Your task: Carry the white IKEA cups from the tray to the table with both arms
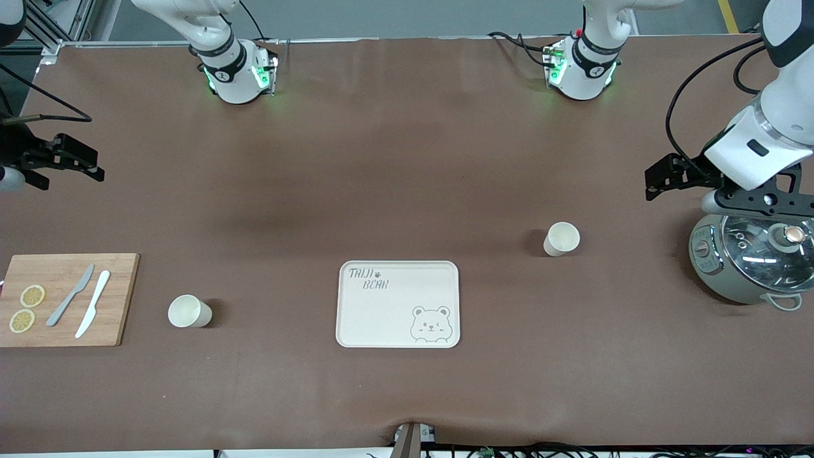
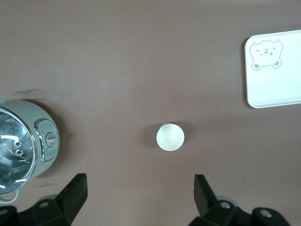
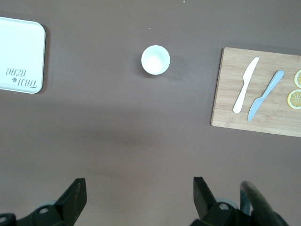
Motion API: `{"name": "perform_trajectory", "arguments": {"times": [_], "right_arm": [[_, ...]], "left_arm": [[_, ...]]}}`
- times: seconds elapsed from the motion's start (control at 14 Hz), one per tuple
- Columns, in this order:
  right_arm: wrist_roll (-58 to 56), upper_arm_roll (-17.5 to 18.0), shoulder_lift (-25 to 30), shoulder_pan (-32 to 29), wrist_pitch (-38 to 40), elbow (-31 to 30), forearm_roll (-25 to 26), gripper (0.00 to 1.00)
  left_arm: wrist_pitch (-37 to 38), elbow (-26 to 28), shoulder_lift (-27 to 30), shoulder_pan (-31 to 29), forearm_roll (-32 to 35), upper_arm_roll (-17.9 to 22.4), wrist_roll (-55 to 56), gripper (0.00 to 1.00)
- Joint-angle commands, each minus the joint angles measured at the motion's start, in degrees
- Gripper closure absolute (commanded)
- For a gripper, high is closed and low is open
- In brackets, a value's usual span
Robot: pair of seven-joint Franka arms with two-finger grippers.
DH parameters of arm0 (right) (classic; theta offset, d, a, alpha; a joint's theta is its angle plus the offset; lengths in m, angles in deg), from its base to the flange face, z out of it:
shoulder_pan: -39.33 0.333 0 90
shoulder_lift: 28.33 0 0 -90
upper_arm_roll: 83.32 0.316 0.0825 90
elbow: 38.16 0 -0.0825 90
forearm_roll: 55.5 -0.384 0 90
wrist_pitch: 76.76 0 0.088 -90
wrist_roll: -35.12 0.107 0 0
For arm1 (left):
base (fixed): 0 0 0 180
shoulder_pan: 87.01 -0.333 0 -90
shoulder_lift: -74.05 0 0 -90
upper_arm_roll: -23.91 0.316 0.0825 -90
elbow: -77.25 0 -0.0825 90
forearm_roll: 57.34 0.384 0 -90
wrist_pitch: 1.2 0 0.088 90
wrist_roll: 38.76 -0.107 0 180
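Front view, task apparently complete. Both cups off the tray (image 1: 397, 304) and upright on the table (image 1: 394, 159): one cup (image 1: 561, 239) toward the left arm's end, the other cup (image 1: 189, 312) toward the right arm's end, nearer the front camera; tray bare between them.

Left gripper (image 1: 661, 177) raised over the table near the lidded cooker (image 1: 753, 264), fingers (image 2: 74, 193) spread wide, nothing held; its cup (image 2: 170, 136) well apart from the fingertips, cooker (image 2: 23, 143) off to one side, tray corner (image 2: 275, 70) farther out.

Right gripper (image 1: 70, 162) raised at the opposite table edge, likewise spread and holding nothing; its cup (image 3: 155, 60) well ahead of the fingers (image 3: 75, 195), cutting board (image 3: 258, 89) with white knife (image 3: 245, 84), grey knife (image 3: 265, 94) and lemon slices (image 3: 296, 89) beside that cup, tray (image 3: 21, 54) away on its other flank.

Step in hand, as judged: retreat and wait. Best done by keeping both grippers high and released, clear of the cups' rims, with the left wrist kept off the cooker lid well below and off to one side.
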Motion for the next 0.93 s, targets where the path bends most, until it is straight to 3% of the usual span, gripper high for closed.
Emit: {"name": "perform_trajectory", "arguments": {"times": [0.0,0.86], "right_arm": [[1.3,0.0,1.0,0.6,0.4,-0.5,0.8,0.0],[1.4,-0.2,-0.7,0.8,0.7,1.7,0.7,0.0]], "left_arm": [[-0.2,-0.3,0.1,0.0,1.4,-0.3,-0.3,0.0],[-0.2,-0.2,0.1,0.3,1.4,-0.3,0.2,0.0]]}}
